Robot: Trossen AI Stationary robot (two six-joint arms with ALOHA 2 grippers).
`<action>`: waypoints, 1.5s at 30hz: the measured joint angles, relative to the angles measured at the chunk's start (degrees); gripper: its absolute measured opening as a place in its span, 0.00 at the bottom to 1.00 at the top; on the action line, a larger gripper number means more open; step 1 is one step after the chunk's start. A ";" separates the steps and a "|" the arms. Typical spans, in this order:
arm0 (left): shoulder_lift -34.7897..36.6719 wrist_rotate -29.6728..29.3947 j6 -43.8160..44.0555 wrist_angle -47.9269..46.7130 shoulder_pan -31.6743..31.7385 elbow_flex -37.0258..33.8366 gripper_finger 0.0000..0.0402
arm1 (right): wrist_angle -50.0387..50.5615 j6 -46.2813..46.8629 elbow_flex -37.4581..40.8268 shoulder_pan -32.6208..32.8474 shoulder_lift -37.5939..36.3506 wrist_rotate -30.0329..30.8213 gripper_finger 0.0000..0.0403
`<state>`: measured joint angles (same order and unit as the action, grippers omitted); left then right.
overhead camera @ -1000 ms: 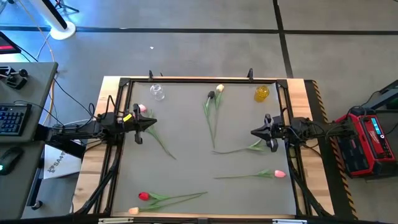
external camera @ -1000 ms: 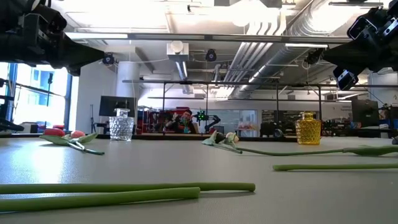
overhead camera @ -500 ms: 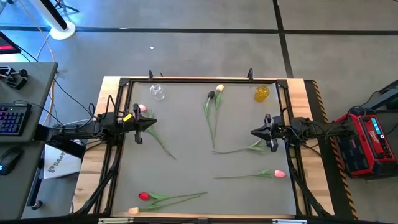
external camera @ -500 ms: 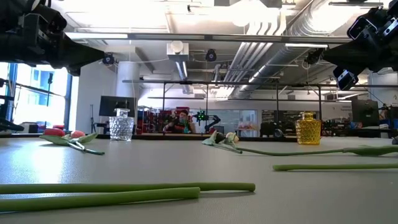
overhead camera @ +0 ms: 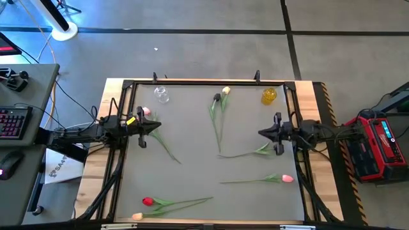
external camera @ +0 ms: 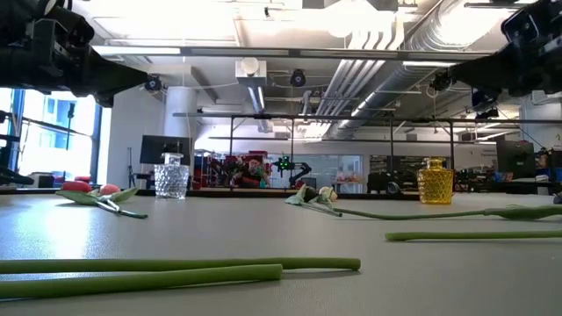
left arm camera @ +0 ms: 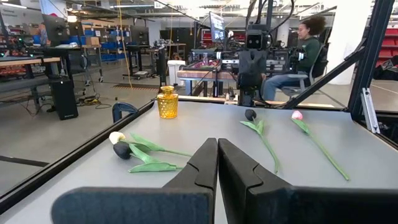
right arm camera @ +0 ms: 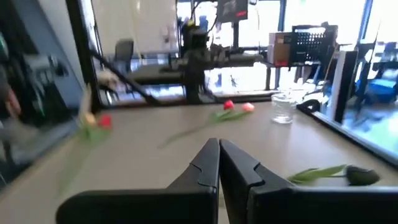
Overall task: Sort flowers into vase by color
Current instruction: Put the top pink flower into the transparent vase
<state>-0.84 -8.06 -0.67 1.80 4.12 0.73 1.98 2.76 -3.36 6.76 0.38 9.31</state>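
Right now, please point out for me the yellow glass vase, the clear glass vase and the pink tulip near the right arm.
yellow glass vase [overhead camera: 269,96], high view, on its body.
clear glass vase [overhead camera: 162,95], high view, on its body.
pink tulip [overhead camera: 287,179], high view, on its pink head.

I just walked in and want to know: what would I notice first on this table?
Long-stemmed tulips lie scattered flat across the grey table, none in a vase yet. At the far edge stand a clear glass vase and a yellow vase. The left gripper and right gripper hover shut at opposite sides, holding nothing.
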 joint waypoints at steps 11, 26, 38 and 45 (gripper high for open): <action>0.00 -0.55 2.96 1.65 0.00 -0.02 0.00 | -3.08 24.85 0.47 -0.04 0.00 31.38 0.00; -12.75 -15.07 16.44 4.13 0.03 0.00 0.07 | -6.08 30.92 2.71 -0.02 8.99 26.82 0.00; -36.64 -27.06 32.77 0.47 2.23 7.93 0.29 | -5.33 25.19 -1.99 -0.02 13.25 23.74 0.01; -48.30 -25.77 51.06 -20.42 7.68 16.95 0.35 | -1.94 25.47 -3.65 -0.02 18.10 23.66 0.22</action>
<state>-49.14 -33.83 50.39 -18.61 11.80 17.68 0.04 28.23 -7.01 6.74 18.48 32.97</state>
